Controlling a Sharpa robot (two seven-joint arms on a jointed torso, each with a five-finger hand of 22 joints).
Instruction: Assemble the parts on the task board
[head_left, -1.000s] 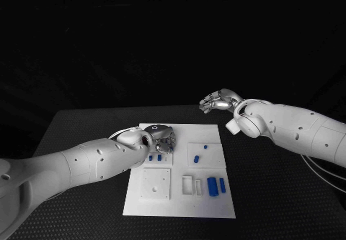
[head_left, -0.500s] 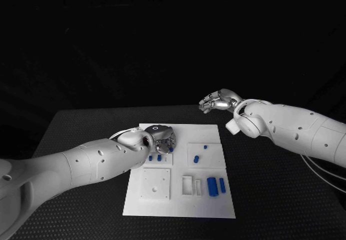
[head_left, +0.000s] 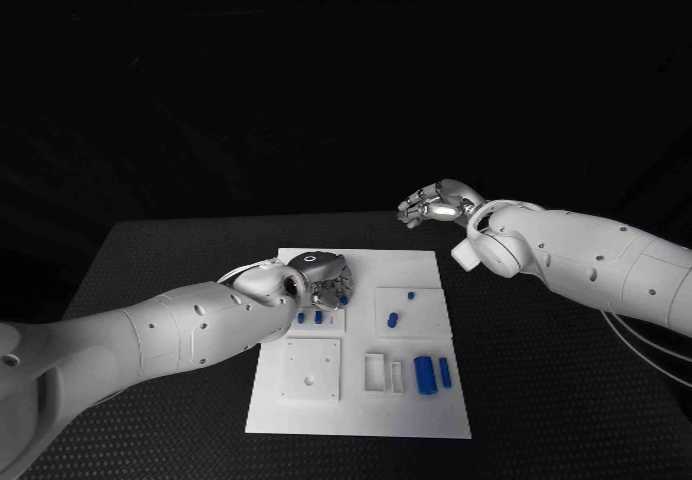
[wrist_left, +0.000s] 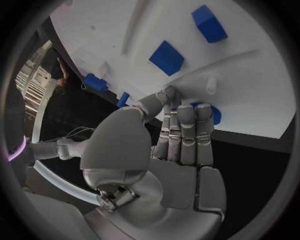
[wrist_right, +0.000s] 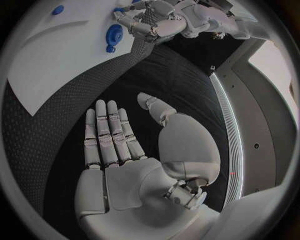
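The white task board (head_left: 413, 264) lies mid-table. My left hand (head_left: 320, 275) hovers low over its far left corner. In the left wrist view its fingers (wrist_left: 185, 127) lie straight and close together, their tips at a round blue part (wrist_left: 214, 115) by the board's edge, which is partly hidden behind them. The right wrist view shows the same round blue part (wrist_right: 114, 35) beside my left hand (wrist_right: 156, 25). Two small blue pegs (head_left: 309, 316) stand just nearer than that hand. My right hand (head_left: 437, 205) is raised beyond the board's far right corner, its palm flat (wrist_right: 119, 165) and holding nothing.
On the board's right half lie a small blue part (head_left: 408, 294), another blue part (head_left: 391, 319) and two long blue blocks (head_left: 431, 371). A square white plate (head_left: 312, 367) and narrow slots (head_left: 375, 368) sit at the near end. Black table (head_left: 548, 400) surrounds the board.
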